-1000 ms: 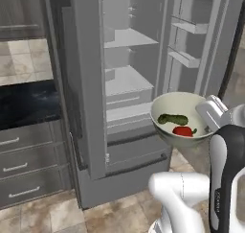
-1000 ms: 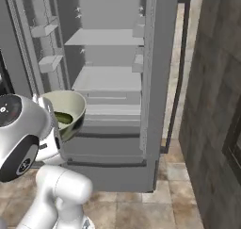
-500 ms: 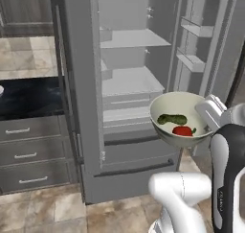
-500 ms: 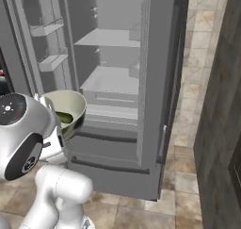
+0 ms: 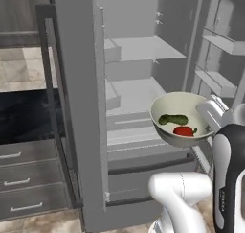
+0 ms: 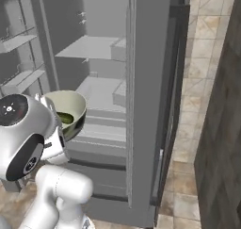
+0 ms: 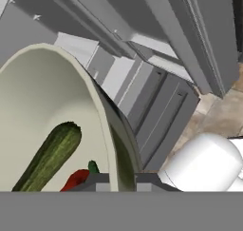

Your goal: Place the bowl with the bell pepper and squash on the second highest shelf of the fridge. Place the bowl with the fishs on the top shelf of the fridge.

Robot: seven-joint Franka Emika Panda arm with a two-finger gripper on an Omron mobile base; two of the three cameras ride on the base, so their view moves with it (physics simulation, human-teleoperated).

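From behind on the left, the fridge stands open, its pale shelves bare, and the bowl is held up in front of the lower shelves, with the squash and the bell pepper lying side by side in it. The gripper is at the bowl's right rim, its fingertips hidden behind the rim.

From the right, the bowl shows partly behind the arm's wrist; the squash is just visible and the pepper is hidden.

Seen from the hand, the gripper is clamped on the bowl's rim, one finger on each side.

This looks like the carrying step for the vegetable bowl. Next, the bowl needs lifting level to the second highest shelf, then sliding in. The very top of the fridge is cut off, so which shelf is uppermost is hard to judge.
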